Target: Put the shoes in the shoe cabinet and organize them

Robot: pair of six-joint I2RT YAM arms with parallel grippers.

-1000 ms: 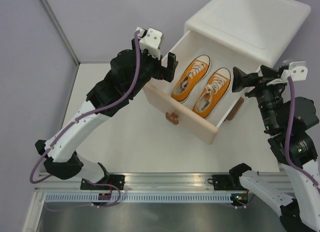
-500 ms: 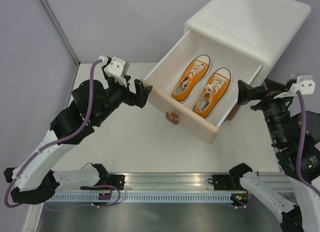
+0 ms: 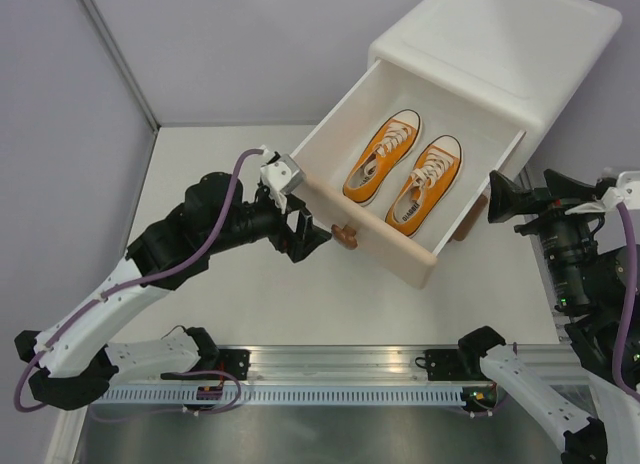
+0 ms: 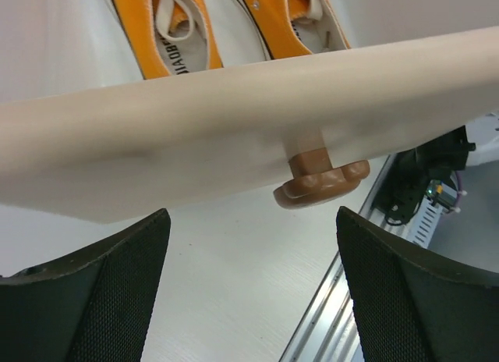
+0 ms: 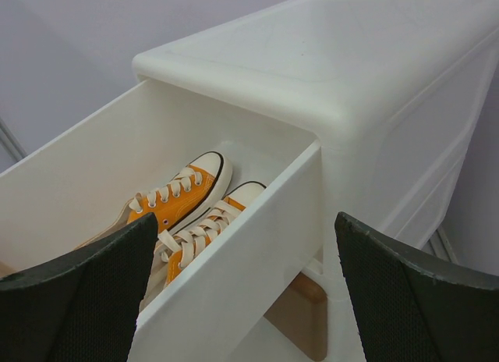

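The bench (image 3: pixel 250 284) lies below my left jaws, and the shoe cabinet (image 3: pixel 500 44) stands at its far side, beyond both of my sets of jaws. The cabinet's upper drawer (image 3: pixel 372 246) is pulled out toward me. That is why its beige front hangs right in front of my left jaws, running across just above the pads (image 4: pixel 101 292).

The orange shoes (image 3: pixel 405 172) lie side by side inside the drawer, heels toward the front panel. From my left jaws they are just past that panel. From my right jaws they are ahead and down to the left. They lie parallel and well inside the walls, so I judge this pair put away and the drawer ready to be shut. The red pair shows in none of my views.

The knob (image 4: pixel 321 181) sits ahead of my left jaws, nearer the right pad, and nothing touches it. My left jaws stand wide apart and hold nothing. I judge they are placed there to press the front or take the knob. My right jaws, off the drawer's right side, are spread fully and empty, clear of the drawer's path.
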